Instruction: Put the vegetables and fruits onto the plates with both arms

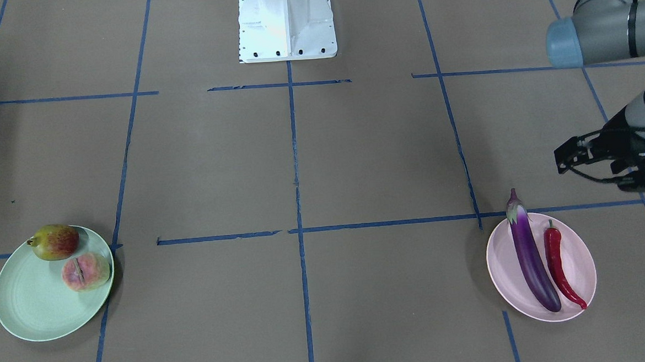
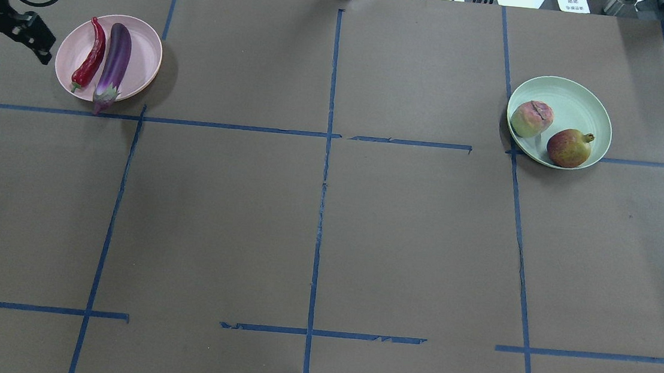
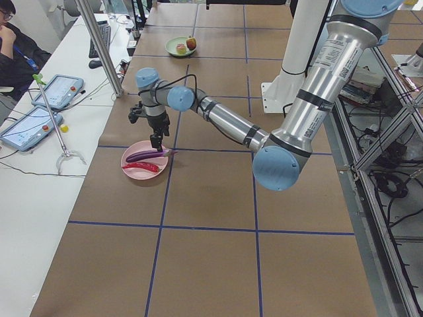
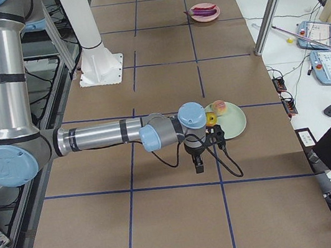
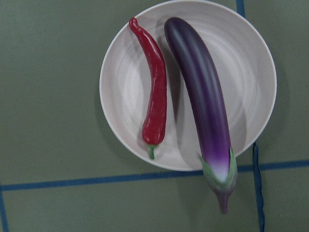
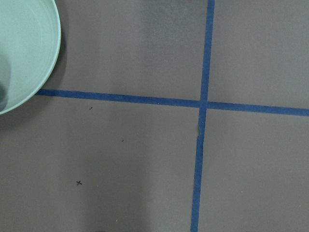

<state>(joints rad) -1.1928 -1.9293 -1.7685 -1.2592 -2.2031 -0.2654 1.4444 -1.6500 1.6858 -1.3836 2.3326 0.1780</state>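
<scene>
Four items sit on plates along your edge of the worktop (image 1: 217, 170). The eggplant (image 1: 532, 264) and chili (image 1: 555, 257) lie side by side on the pink plate (image 1: 580, 261) toward the robot's left end, and the red-and-yellow fruit (image 1: 55, 242) and peach (image 1: 86, 271) share the green plate (image 1: 36, 306) toward its right end. You'll see the left gripper (image 1: 560, 158) near the pink plate and the right gripper (image 4: 198, 166) near the green one, both holding nothing, the left one with its fingers spread wide open, but I cannot tell how far the right one's fingers are spread.
</scene>
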